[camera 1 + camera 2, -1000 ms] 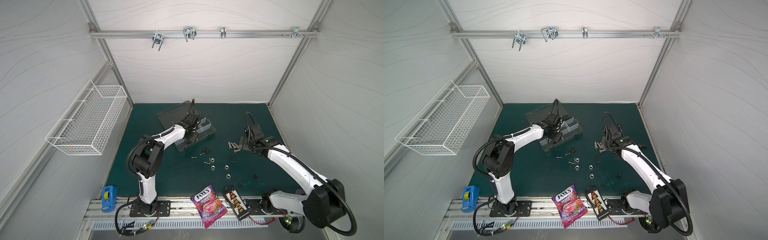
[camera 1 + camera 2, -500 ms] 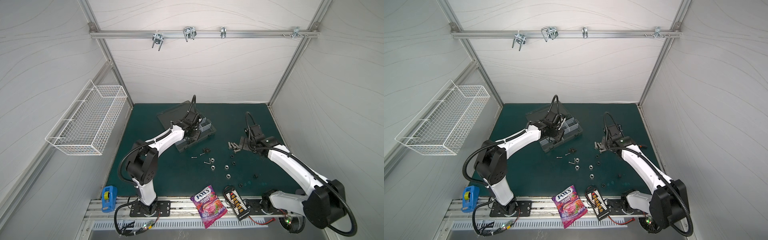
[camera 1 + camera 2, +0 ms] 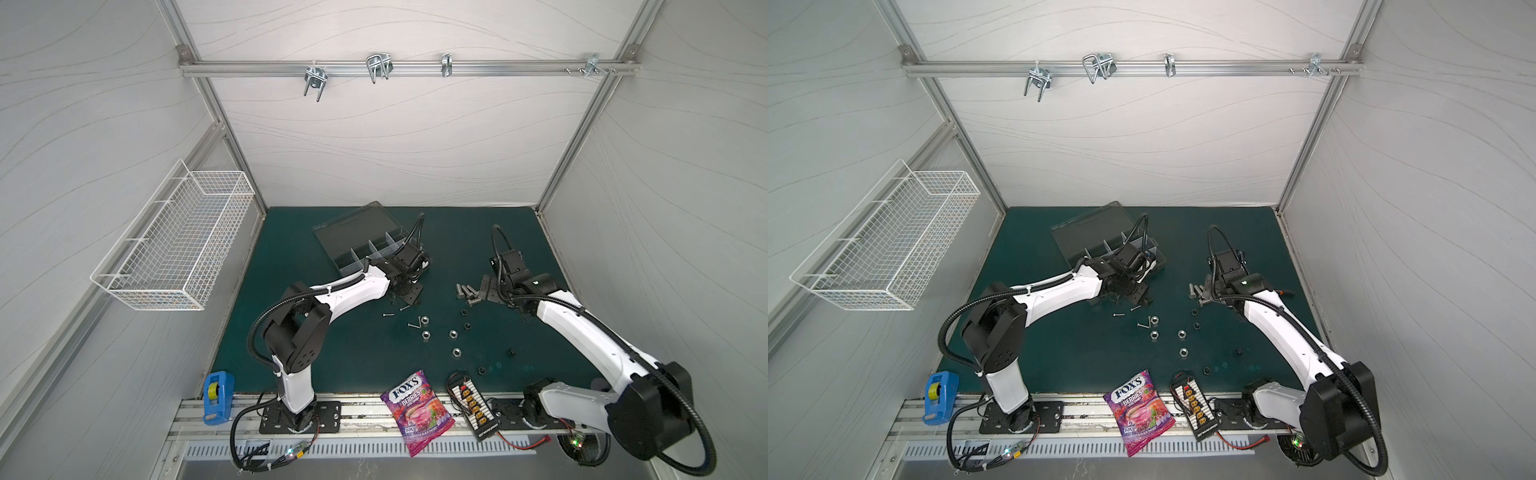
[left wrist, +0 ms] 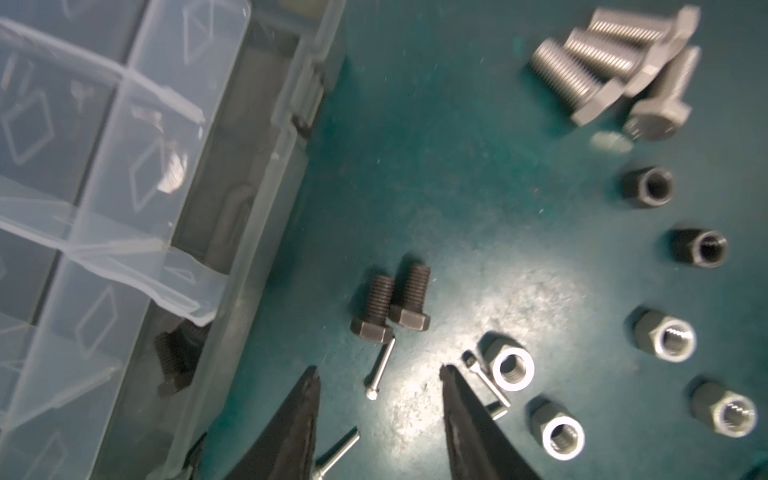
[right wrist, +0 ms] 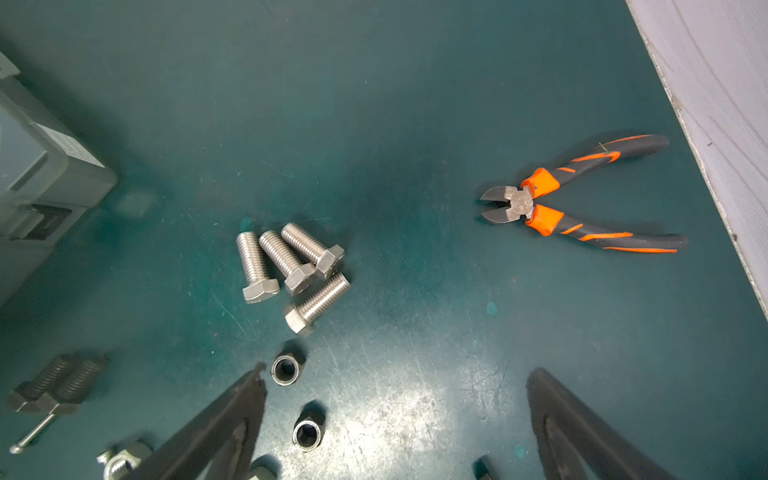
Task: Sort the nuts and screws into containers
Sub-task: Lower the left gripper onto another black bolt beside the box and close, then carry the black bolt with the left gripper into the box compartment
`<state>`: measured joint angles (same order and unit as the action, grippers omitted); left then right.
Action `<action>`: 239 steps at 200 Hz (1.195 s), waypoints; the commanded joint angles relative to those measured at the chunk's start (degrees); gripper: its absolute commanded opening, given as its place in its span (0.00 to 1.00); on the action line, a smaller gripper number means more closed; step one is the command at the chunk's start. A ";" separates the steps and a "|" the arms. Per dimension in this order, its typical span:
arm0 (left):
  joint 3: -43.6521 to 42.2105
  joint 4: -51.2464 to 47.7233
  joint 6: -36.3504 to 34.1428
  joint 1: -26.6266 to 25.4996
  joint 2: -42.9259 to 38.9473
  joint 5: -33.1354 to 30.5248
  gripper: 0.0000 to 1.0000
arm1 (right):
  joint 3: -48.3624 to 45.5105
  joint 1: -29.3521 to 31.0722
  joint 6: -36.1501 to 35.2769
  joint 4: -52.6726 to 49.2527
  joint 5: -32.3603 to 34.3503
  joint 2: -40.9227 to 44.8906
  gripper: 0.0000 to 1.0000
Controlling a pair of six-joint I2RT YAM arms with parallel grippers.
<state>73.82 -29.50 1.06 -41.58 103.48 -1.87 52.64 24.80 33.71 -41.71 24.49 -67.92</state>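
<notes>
Claws: my left claw [image 4: 379,372] is spread and empty, low over the green mat [image 4: 457,187] just beside the organizer box [image 4: 253,199]. My right claw [image 5: 397,372] is spread wide, also empty.
Reason: I judge the left jaws stand apart to take the next piece. A thin silver screw [image 4: 380,370] lies on the mat between the tips.
Sorted: one black screw [image 4: 176,357] shows through the box wall, in the compartment next to that wall.
Unsorted: two black screws [image 4: 390,305] lie side by side, touching. Silver nuts [image 4: 510,368] and black nuts [image 4: 649,188] are scattered beyond them. Four silver hex bolts [image 5: 291,266] sit in a heap ahead of my right claw.
Obstacles: the thin screw seems to touch one black screw's head, and a second thin screw [image 4: 488,384] rests against a silver nut. A pinch here may nudge the neighbours.
Surroundings: orange-handled cutters [image 5: 582,195] lie well apart from the bolts. The candy bag [image 3: 415,411] and connector board [image 3: 471,407] sit at the front edge and block nothing.
</notes>
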 commanded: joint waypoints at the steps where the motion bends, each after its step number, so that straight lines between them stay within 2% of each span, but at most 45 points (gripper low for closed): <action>1: -1.10 2.16 -0.36 0.07 1.23 0.10 0.51 | 0.23 0.30 1.41 -1.79 1.06 1.65 0.99; 121: -1.82 5.18 0.45 0.46 7.53 -1.64 0.47 | 0.28 0.27 1.72 -1.74 1.41 1.32 0.99; 239: 1.24 5.92 0.83 1.68 11.35 -0.20 0.46 | 0.27 0.25 1.80 -1.00 1.07 0.51 0.99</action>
<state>73.06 -24.45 1.76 -40.27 112.77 -2.70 52.64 24.80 34.59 -42.04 24.84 -67.22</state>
